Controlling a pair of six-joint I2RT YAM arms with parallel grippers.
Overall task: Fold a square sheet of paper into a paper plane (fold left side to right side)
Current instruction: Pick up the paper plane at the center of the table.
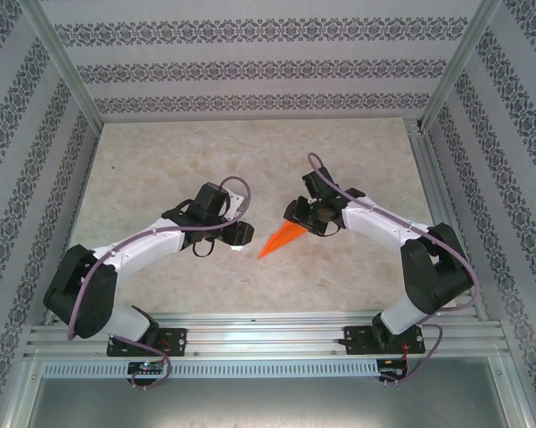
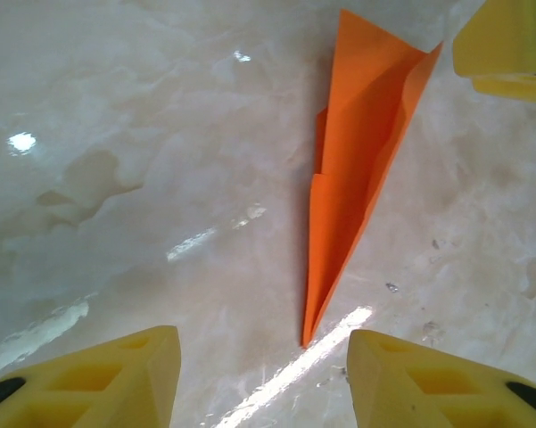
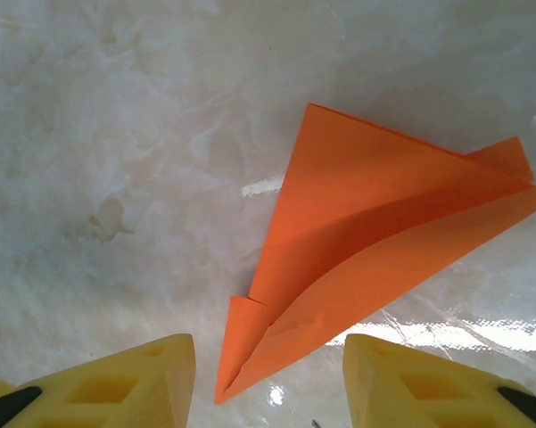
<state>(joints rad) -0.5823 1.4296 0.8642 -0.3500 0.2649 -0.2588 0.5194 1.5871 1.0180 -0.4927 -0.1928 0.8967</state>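
– Since both grippers hang with their jaws apart and nothing between them, where is the paper?
– The paper plane (image 1: 281, 239) lies on the table (image 1: 160, 160) between the two arms. Its nose points into the gap of the left gripper (image 2: 260, 346). Its wide end lies just beside the right gripper (image 3: 269, 348). Neither one grips it.
– So is the fold finished?
– I'd judge not. It's a slim dart. The two sides still stand wide apart along most of the length, though, so the crease looks soft to me.
– How would you handle that well?
– Raise both grippers straight up, so no yellow fingertip (image 3: 178, 357) drags the thin paper sideways. To finish the fold, I'd pin the nose with the left. Then I'd bring the open side over with the right and run it lightly along the fold towards the wide end.
– Any risk?
– The paper is light and the table is glossy, so a sideways nudge would probably slide it.
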